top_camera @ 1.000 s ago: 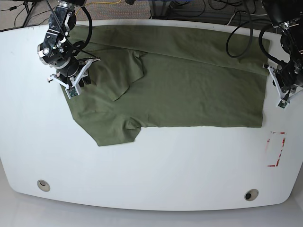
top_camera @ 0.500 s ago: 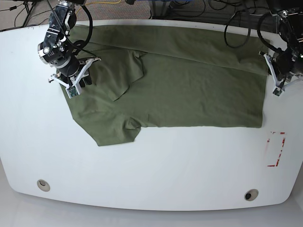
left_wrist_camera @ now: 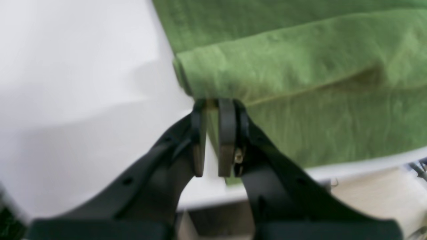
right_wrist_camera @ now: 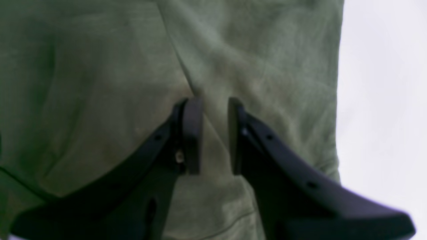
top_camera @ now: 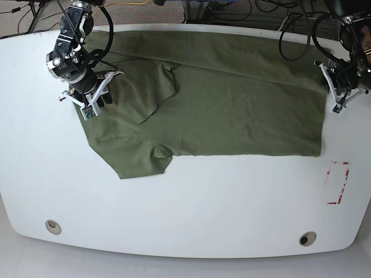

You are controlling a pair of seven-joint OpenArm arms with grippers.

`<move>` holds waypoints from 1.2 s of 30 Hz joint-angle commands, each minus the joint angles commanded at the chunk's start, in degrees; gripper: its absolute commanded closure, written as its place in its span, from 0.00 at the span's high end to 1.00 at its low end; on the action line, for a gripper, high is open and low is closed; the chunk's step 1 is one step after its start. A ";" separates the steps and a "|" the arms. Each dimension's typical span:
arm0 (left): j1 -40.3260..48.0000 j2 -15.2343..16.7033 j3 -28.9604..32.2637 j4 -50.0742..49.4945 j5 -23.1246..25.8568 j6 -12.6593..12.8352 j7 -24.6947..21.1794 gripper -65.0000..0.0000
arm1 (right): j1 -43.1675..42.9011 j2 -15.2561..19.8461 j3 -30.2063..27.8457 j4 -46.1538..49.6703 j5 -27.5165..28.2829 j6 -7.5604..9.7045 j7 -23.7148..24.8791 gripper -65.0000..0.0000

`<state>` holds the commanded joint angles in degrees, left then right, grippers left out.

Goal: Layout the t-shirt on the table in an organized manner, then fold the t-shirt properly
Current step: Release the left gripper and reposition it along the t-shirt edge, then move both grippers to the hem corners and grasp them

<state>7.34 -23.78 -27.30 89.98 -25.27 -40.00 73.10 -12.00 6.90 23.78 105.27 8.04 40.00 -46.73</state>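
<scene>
In my left wrist view the left gripper (left_wrist_camera: 212, 138) is nearest to me. Its two black fingers (left_wrist_camera: 227, 133) stand almost together, with only a thin slit between them, and white surface shows through the slit. The tips reach the rolled hem corner of the t-shirt (left_wrist_camera: 300, 76), but I cannot tell if any cloth is really pinched between them. The olive cloth lies beyond the tips and to the right, and the white table (left_wrist_camera: 76, 83) is on the left.

In my right wrist view the right gripper (right_wrist_camera: 211, 133) is a little apart, with a clear gap between its fingers (right_wrist_camera: 191, 133). A raised fold of the shirt runs up from this gap, and nothing is gripped. The cloth fills almost all the picture under the fingers, with the table as a white strip at the right.

In the base view the shirt lies spread over the far half of the table, with one sleeve folded over the body. The right arm's gripper (top_camera: 90, 104) points down at the shirt's edge on the view's left. The left arm's gripper (top_camera: 338, 99) points down at the far corner of the shirt on the view's right. Nearer to me I see the red tape rectangle (top_camera: 338, 183) and two metal grommets (top_camera: 53, 226).
</scene>
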 joint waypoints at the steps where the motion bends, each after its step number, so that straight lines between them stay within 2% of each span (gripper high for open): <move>1: -0.35 -0.26 0.00 -0.53 0.00 0.00 -0.09 0.06 | 0.00 0.00 0.00 0.00 0.00 0.00 0.00 0.19; 3: -1.58 -1.23 0.09 -2.55 0.00 0.00 -0.26 0.06 | 0.00 0.00 0.00 0.00 0.00 0.00 0.00 0.19; 13: -6.59 -1.67 -0.26 -2.99 -0.44 0.00 0.00 0.06 | 0.09 0.00 0.00 0.35 0.00 0.00 0.00 0.19; 17: -8.53 -2.81 -0.44 -0.53 -0.44 0.00 0.62 0.06 | 0.53 0.00 0.00 0.44 0.00 0.00 0.00 0.19; 28: -16.53 -1.93 -2.90 5.89 0.00 0.00 0.97 0.07 | 7.56 0.26 0.00 0.70 -0.44 0.00 -0.35 0.21; 30: -17.76 -1.49 -3.08 5.89 0.00 0.00 0.97 0.07 | 8.97 0.35 0.00 -0.88 -0.44 0.00 -0.35 0.25; 33: -19.60 -1.14 -3.16 5.63 0.00 0.00 0.88 0.07 | 12.31 0.70 0.00 -4.40 -0.62 0.00 -0.35 0.38; 36: -21.10 -0.44 -2.90 5.63 0.00 0.00 -0.79 0.10 | 15.91 1.23 0.00 -8.26 -3.34 0.00 -0.09 0.51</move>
<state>-13.76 -24.22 -30.20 95.60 -25.27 -40.00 72.31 3.91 8.13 23.78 97.01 4.70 40.00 -46.81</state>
